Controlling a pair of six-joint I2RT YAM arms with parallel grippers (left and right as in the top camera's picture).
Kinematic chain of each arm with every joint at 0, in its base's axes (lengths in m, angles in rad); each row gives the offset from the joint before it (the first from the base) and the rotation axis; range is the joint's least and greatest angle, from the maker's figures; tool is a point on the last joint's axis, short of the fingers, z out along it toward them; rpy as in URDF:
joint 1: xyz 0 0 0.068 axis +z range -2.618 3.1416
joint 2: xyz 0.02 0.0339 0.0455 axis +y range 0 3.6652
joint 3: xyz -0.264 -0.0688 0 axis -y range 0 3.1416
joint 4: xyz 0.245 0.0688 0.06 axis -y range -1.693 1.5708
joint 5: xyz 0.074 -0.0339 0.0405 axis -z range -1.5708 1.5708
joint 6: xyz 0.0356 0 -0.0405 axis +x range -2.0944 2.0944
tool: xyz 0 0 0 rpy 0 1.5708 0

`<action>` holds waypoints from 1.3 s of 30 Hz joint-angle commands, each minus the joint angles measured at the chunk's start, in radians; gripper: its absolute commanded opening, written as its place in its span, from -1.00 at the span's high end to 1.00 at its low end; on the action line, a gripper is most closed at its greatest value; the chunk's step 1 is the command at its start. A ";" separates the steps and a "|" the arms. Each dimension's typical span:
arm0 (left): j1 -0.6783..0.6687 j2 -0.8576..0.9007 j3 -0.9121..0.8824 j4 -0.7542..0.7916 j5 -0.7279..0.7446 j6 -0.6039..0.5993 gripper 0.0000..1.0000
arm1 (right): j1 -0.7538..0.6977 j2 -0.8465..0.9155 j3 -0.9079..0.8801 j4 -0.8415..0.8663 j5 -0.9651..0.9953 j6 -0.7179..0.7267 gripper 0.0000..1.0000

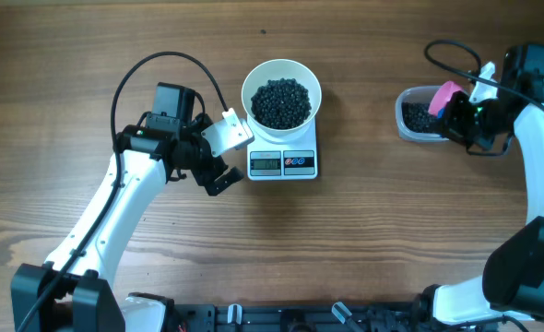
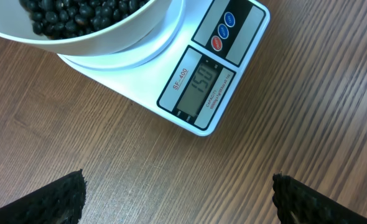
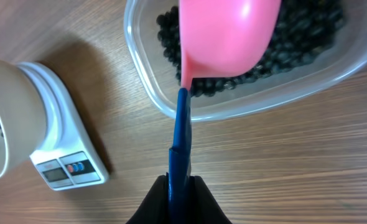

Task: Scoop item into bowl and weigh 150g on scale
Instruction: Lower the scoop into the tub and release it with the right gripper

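Observation:
The white bowl point(image 1: 281, 81) stands on the small white scale point(image 1: 283, 163), filled with the black item point(image 1: 281, 101). In the left wrist view the scale's display point(image 2: 202, 84) reads 150. My left gripper point(image 1: 228, 159) hovers just left of the scale, open, with bare wood between its fingertips point(image 2: 178, 186). My right gripper point(image 3: 180, 183) is shut on the blue handle of a pink scoop point(image 3: 227, 34). The scoop's head hangs over the beans point(image 3: 295, 50) in a clear plastic tub point(image 1: 412, 118) at the far right.
A black cable point(image 1: 152, 69) loops above the left arm. Another cable point(image 1: 456, 55) runs over the right arm near the tub. The arm bases and a black rail point(image 1: 281, 318) line the table's front edge.

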 commanded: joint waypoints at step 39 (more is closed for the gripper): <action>0.004 0.006 0.003 0.003 0.023 0.012 -1.00 | -0.005 -0.077 0.011 0.363 -0.131 0.228 -0.99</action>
